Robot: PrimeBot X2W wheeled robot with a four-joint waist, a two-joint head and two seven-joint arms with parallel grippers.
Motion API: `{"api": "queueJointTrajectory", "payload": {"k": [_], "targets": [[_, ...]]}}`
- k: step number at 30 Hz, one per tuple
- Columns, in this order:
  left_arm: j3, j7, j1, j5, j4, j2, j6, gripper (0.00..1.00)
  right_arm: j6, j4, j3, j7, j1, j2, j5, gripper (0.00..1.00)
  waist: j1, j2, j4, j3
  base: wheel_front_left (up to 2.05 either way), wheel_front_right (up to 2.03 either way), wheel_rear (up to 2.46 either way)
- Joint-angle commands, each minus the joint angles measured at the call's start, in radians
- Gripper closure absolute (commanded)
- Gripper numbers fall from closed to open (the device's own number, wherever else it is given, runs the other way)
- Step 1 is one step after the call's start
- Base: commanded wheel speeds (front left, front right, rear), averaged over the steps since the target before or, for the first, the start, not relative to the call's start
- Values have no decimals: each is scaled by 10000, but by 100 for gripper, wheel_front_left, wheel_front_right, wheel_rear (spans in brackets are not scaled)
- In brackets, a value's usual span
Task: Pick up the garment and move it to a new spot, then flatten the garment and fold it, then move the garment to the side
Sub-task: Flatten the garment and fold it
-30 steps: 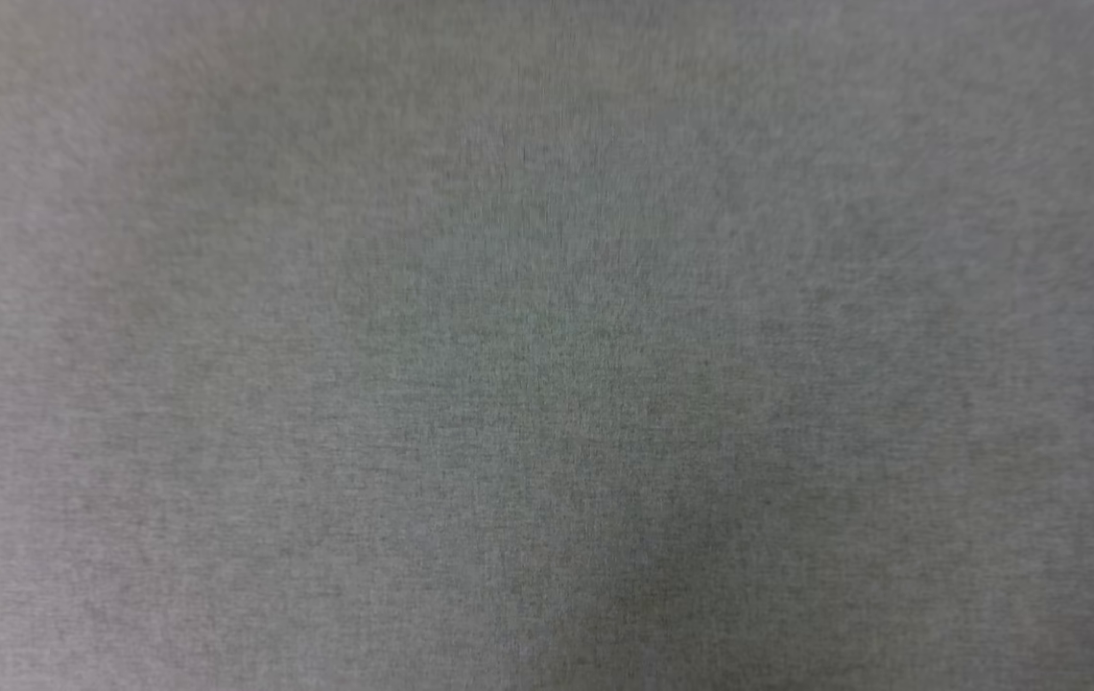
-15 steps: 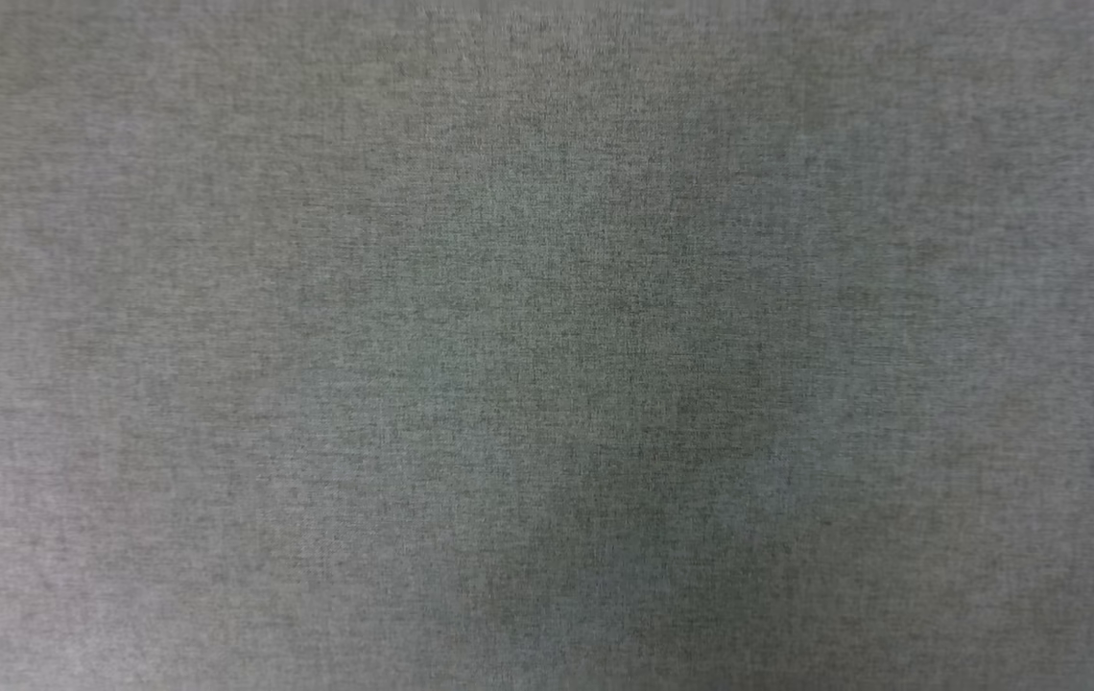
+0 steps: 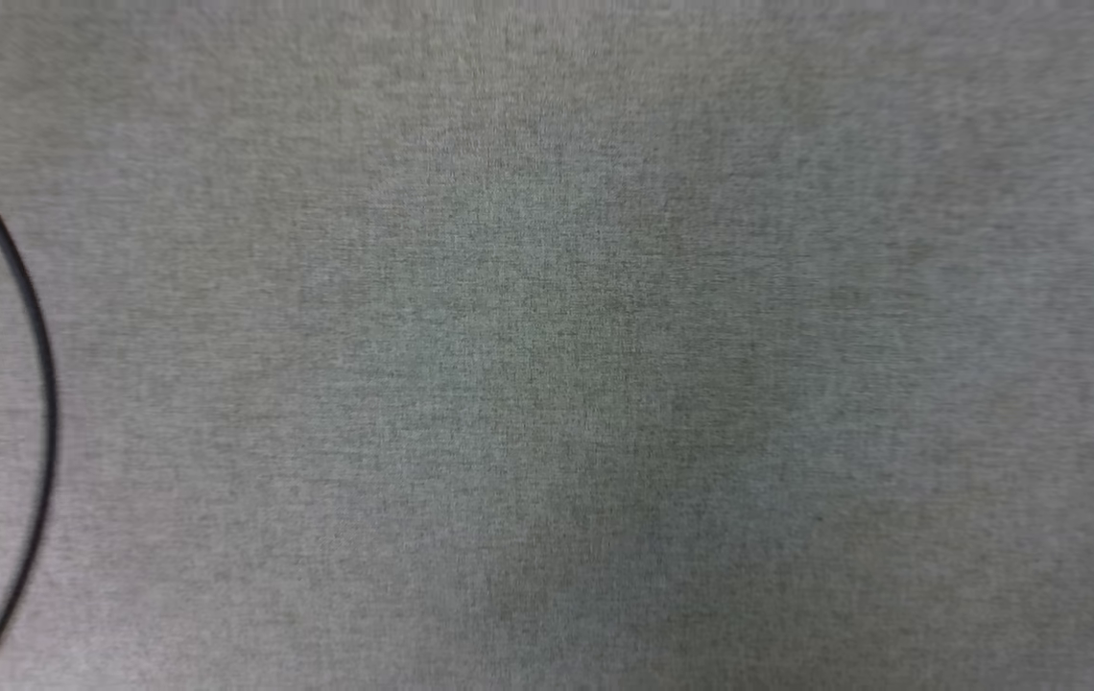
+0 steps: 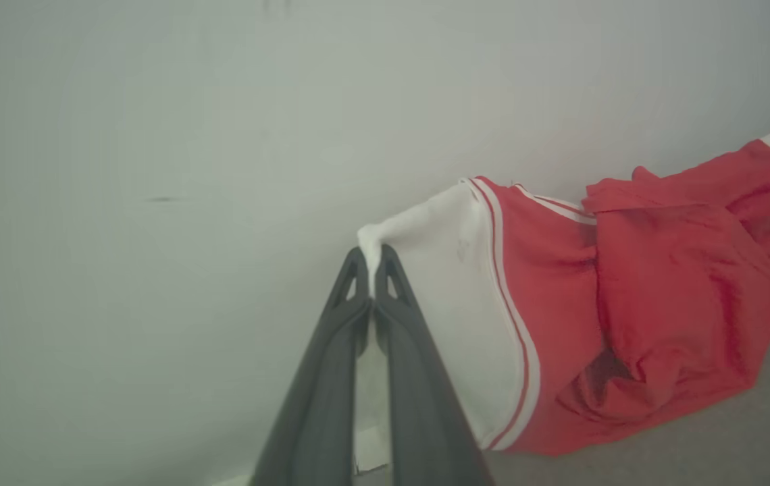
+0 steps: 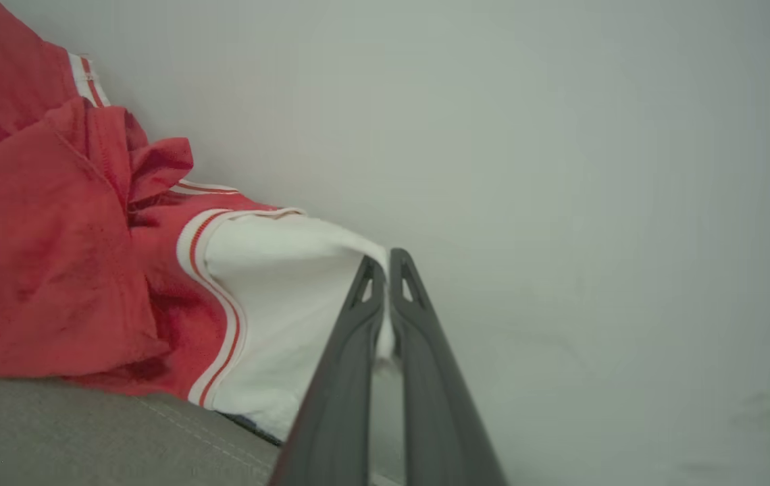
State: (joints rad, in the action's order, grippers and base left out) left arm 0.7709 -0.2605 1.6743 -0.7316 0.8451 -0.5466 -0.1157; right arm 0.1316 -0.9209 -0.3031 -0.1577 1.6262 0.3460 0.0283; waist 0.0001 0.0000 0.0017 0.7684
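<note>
The garment (image 4: 628, 304) is a red jersey shirt with white sleeves and red-and-white striped trim. In the left wrist view my left gripper (image 4: 371, 260) is shut on the tip of one white sleeve, and the red body hangs crumpled to the right, its lower part touching the grey cloth surface (image 4: 729, 432). In the right wrist view my right gripper (image 5: 385, 263) is shut on the tip of the garment's (image 5: 40, 256) other white sleeve, with the red body bunched to the left over the grey cloth surface (image 5: 54, 432). Any print on the garment is hidden in the folds.
The head view looks straight down on blurred grey woven cloth (image 3: 605, 384). A thin black cable (image 3: 36, 326) curves along its left edge. A pale plain wall (image 4: 223, 135) stands behind the garment in both wrist views.
In the head view the black cable, out of frame half a second ago, now curves in at the left edge.
</note>
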Motion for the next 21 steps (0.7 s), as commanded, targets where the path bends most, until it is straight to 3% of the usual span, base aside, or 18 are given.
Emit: {"api": "queueJointTrajectory", "payload": {"k": [1,12,21], "targets": [[-55,-64,-283,73,-73,-37,-25,100,-18,-43,-70,-110,-287,-12,114,100,-1,0,-22,-282,0,0,0],[-1630,-58,-5309,612,-2048,-309,246,100,-18,849,-1884,-738,-4361,628,2169,100,-1,0,-32,-2391,0,0,0],[-2372,-50,-9416,763,-3679,-416,718,100,-18,2333,-2296,-566,-7693,1337,3440,100,-1,0,-90,-4081,0,0,0]]}}
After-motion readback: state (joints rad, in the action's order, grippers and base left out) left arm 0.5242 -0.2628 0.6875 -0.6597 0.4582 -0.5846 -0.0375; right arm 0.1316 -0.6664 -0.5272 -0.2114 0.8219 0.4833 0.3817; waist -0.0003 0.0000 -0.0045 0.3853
